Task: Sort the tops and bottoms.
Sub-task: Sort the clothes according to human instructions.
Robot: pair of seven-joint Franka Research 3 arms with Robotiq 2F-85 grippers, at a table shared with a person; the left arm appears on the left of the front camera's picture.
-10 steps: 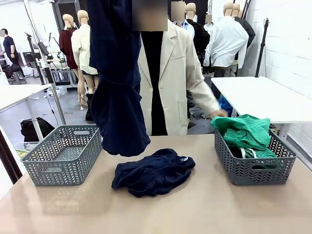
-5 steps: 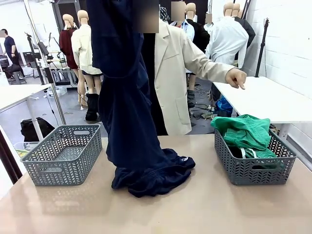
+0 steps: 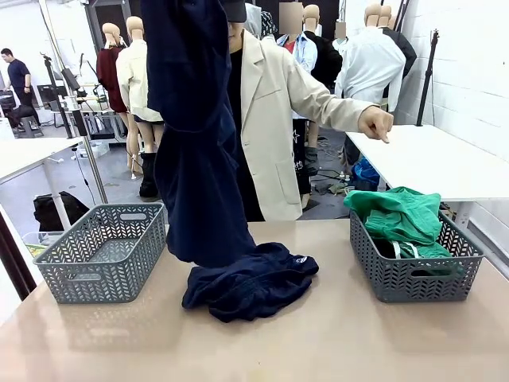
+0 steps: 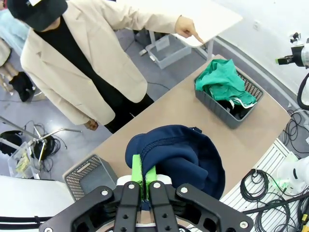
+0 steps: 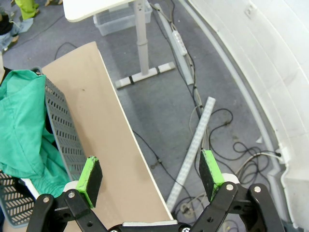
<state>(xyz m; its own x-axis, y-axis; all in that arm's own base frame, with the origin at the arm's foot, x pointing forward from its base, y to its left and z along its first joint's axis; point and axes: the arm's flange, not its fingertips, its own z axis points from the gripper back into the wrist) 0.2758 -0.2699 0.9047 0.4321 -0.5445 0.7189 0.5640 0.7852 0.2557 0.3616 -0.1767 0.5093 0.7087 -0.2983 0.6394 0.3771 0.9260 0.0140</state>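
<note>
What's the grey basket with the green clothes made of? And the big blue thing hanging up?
The grey basket looks like moulded plastic: stiff matte walls with cut-out herringbone holes. The hanging navy garment looks like soft knit cloth, maybe jersey: it droops in folds, no shine.

- Dark navy garment (image 3: 199,159): hanging lengthwise, top pinched in left end effector (image 4: 144,167), lower end down at the pile below.
- Second dark navy garment (image 3: 254,288): crumpled mid-desk (image 3: 358,342), small white label showing.
- Bright green garment (image 3: 402,215): heaped in right grey basket (image 3: 413,282), above its rim.
</note>
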